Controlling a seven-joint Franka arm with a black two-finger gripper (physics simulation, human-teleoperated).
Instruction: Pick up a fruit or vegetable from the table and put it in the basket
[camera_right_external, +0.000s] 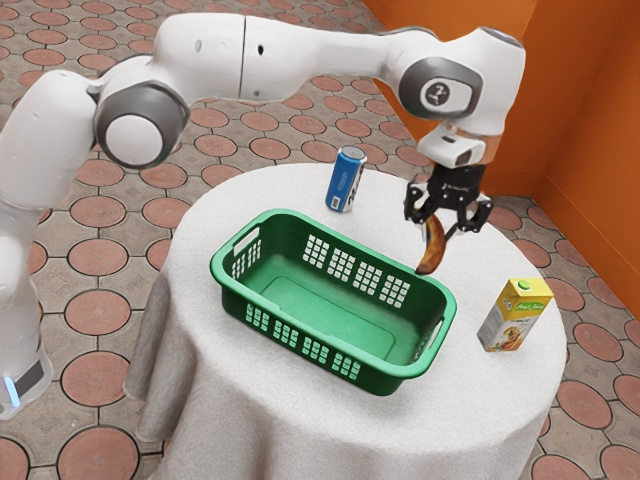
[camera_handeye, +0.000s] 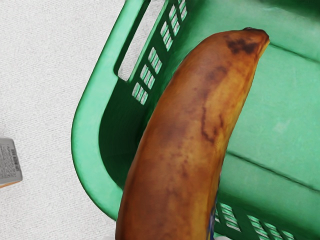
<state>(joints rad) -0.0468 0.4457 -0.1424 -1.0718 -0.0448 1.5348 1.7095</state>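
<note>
In the exterior view my gripper (camera_right_external: 447, 222) is above the table, beyond the green basket's (camera_right_external: 320, 315) far right corner. It is shut on a brown, ripe banana (camera_right_external: 433, 247), which hangs down from the fingers near the basket's rim. The wrist view has the banana (camera_handeye: 185, 135) large and close, with the basket (camera_handeye: 85, 130) below it; its dark tip stands over the basket's inside there. Inside the basket I see bare green floor.
A yellow and grey juice carton (camera_right_external: 516, 318) stands on the white-clothed table (camera_right_external: 480, 400) at the exterior view's right. Behind the basket is an upright blue can (camera_right_external: 346, 180). Part of the carton (camera_handeye: 9, 160) also appears in the wrist view, outside the basket.
</note>
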